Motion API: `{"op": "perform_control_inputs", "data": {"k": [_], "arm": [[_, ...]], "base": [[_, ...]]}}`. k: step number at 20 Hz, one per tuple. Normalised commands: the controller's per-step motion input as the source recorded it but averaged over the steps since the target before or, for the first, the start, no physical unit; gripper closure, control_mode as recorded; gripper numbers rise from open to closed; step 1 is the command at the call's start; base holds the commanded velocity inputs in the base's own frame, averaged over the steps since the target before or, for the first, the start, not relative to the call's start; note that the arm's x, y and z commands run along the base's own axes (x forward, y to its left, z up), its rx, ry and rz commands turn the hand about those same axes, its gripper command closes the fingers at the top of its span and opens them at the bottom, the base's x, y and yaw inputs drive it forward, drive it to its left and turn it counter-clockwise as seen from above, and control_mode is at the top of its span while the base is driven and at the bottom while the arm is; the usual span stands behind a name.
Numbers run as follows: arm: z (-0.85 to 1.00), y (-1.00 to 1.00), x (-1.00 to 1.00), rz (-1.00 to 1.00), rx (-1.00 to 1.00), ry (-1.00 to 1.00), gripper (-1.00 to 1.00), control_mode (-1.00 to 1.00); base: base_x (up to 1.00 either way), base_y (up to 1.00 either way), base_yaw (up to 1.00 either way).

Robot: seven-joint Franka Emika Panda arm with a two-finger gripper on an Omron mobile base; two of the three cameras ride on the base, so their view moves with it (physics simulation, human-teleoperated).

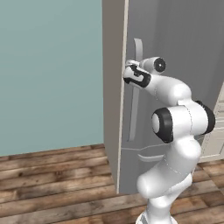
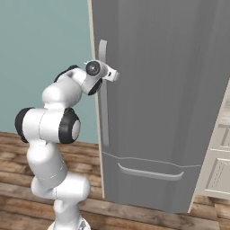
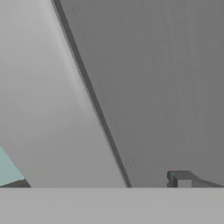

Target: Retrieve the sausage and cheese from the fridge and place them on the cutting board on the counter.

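Your claw (image 2: pixel 117 77) sits spread wide, gripping nothing, right at the upper part of the fridge (image 2: pixel 170 103) door handle (image 2: pixel 103 94), close against the door's face. The door looks shut, so the sausage and cheese are presumably behind it; you cannot see them. The handle is a long, stiff vertical bar, likely smooth, so close around its upper half squarely. Expect a heavy door that resists at first; pull steadily so the fingers don't slide off the handle.
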Motion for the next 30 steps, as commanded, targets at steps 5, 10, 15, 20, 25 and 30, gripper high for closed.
{"op": "perform_control_inputs", "data": {"k": [5,10,15,20,25,30], "arm": [[-0.07,0.0,0.56,0.0,0.0,0.01,-1.0,-1.0],[-0.09,0.0,0.52,0.0,0.0,0.01,-1.0,-1.0],[-0.01,0.0,0.11,0.0,0.0,0.02,1.0,-1.0],[0.0,0.0,0.0,0.0,0.0,0.0,1.0,-1.0],[0.0,-0.15,-0.3,0.0,0.0,0.0,1.0,-1.0],[0.08,-0.74,-0.88,0.0,0.0,-0.02,1.0,-1.0]], "base": [[0.0,0.0,0.0],[0.0,0.0,0.0],[0.0,0.0,0.0],[0.0,0.0,0.0],[0.0,0.0,0.0],[0.0,0.0,0.0]]}}
